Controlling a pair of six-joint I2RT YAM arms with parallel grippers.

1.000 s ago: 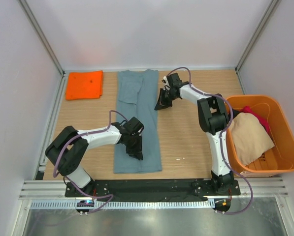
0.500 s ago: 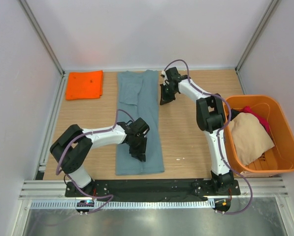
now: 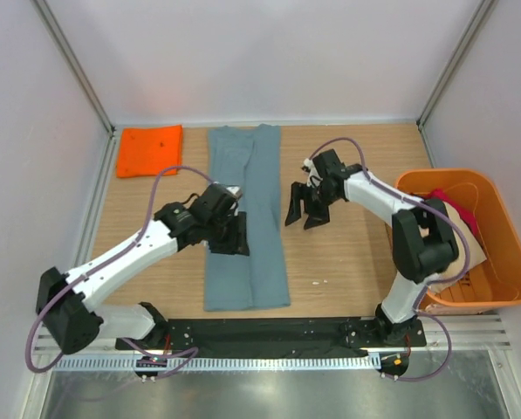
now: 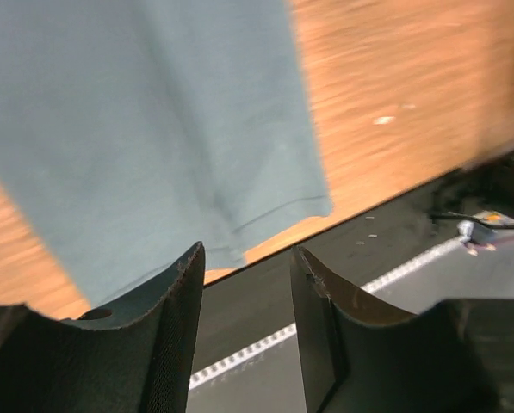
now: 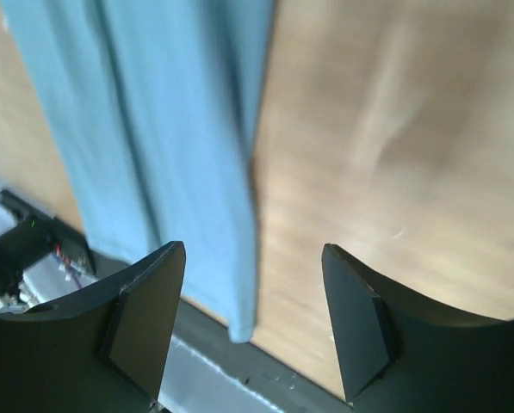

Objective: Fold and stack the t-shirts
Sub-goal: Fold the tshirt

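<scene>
Long grey-blue t-shirt [image 3: 258, 175] — folded orange t-shirt [image 3: 149, 150] nearby

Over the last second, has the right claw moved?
Yes. The right claw has drawn back from the table's far edge and now sits beside the grey-blue shirt.

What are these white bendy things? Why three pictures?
They are robot arms, a left arm and a right arm, bolted to the table's near edge. Each ends in a two-finger pincer. The big picture comes from a camera up above. The other two come from small cameras on the wrists, looking past each pincer's dark fingers. On the table lie a long grey-blue t-shirt and a folded orange t-shirt. An orange tub on the right holds more clothes. The left pincer is over the grey-blue t-shirt; the right pincer is beside it. Both are open and hold nothing.
</scene>
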